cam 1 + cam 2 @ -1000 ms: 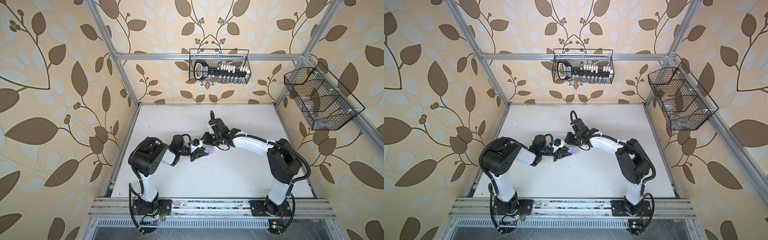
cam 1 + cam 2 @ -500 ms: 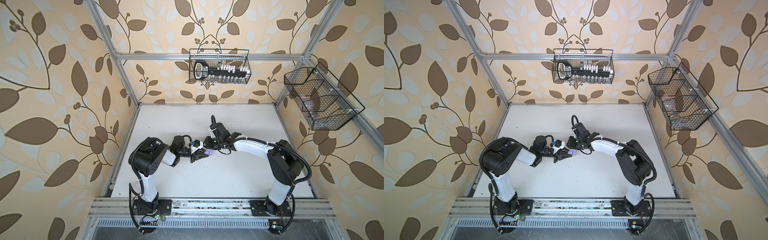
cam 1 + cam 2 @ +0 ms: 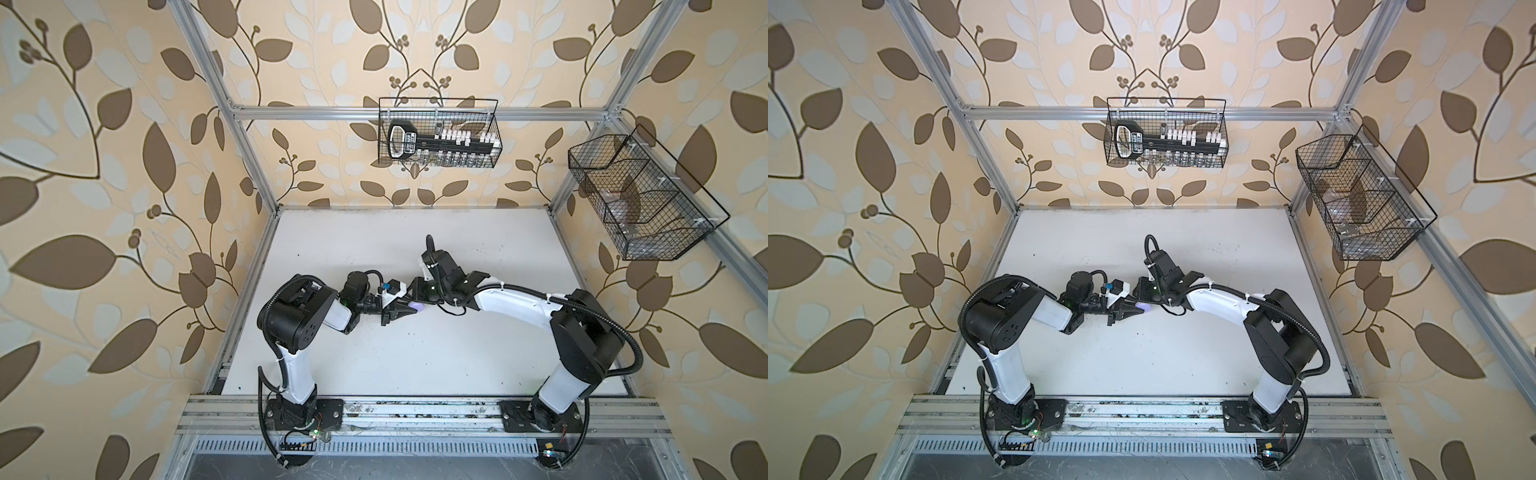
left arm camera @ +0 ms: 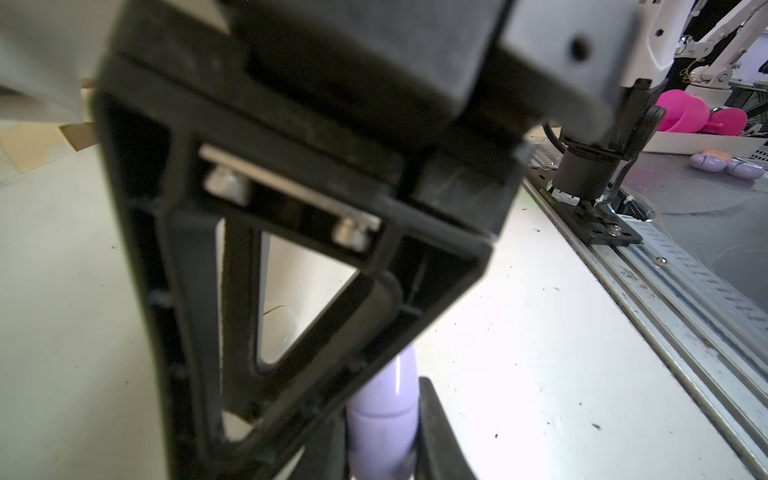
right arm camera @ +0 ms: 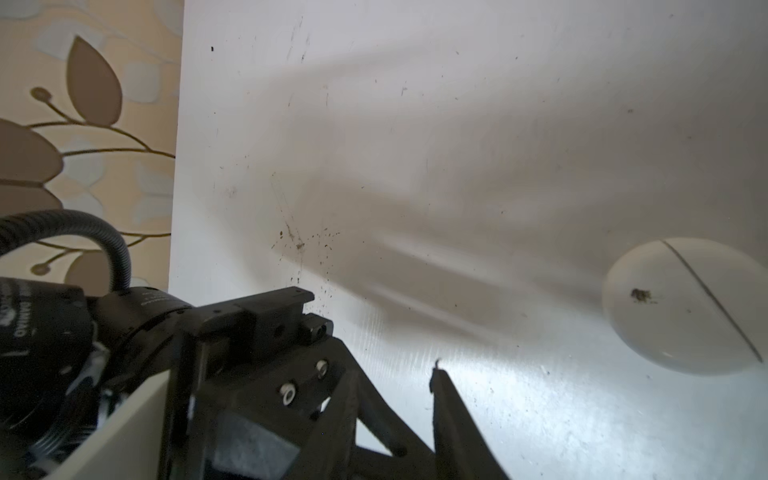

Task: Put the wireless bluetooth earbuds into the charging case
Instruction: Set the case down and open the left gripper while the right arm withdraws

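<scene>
In both top views the left gripper [image 3: 409, 310] [image 3: 1133, 309] is clamping a lavender charging case [image 3: 417, 306] [image 3: 1145, 307] between its fingertips, over the white table [image 3: 415, 374] [image 3: 1142, 365]. The right gripper [image 3: 417, 292] [image 3: 1142, 291] is hanging just beside that case, close to the left gripper's tips. Its jaws are partly open. The earbuds are too small to be making out here.

In the left wrist view the left gripper's fingers [image 4: 436, 424] are pressing on both sides of the lavender case [image 4: 382, 411].

In the right wrist view a white charging case [image 5: 685, 305] is lying closed on the table [image 5: 415, 124], well apart from the black finger [image 5: 449, 411] that is showing, and no earbud is showing
</scene>
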`<action>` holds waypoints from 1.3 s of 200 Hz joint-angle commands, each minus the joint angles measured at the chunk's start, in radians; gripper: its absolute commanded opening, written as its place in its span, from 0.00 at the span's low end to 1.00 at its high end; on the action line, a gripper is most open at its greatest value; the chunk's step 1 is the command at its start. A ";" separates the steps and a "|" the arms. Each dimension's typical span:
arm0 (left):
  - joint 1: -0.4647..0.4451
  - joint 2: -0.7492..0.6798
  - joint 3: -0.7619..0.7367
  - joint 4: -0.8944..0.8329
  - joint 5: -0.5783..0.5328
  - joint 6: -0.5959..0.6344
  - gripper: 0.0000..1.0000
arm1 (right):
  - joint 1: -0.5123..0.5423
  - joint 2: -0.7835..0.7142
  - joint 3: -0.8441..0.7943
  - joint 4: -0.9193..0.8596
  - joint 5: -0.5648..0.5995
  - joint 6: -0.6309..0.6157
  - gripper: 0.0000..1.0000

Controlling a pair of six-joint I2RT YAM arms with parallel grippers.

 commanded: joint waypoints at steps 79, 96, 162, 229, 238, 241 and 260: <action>-0.004 -0.015 0.016 0.118 -0.106 -0.086 0.23 | 0.086 -0.053 -0.116 0.150 0.109 0.111 0.32; -0.004 -0.018 0.023 0.099 -0.125 -0.093 0.24 | 0.076 -0.101 -0.122 0.125 0.189 0.095 0.34; -0.019 -0.087 0.151 -0.243 -0.183 -0.141 0.28 | -0.012 -0.320 -0.189 0.026 0.270 0.041 0.44; -0.035 -0.163 0.334 -0.847 -0.254 -0.008 0.30 | -0.057 -0.593 -0.321 -0.104 0.341 0.023 0.45; -0.035 -0.170 0.346 -0.887 -0.259 0.003 0.30 | -0.063 -0.619 -0.338 -0.113 0.342 0.023 0.46; -0.035 -0.172 0.349 -0.898 -0.261 0.006 0.30 | -0.065 -0.628 -0.343 -0.116 0.344 0.023 0.46; -0.035 -0.189 0.353 -0.943 -0.265 0.030 0.30 | -0.073 -0.673 -0.377 -0.129 0.344 0.026 0.46</action>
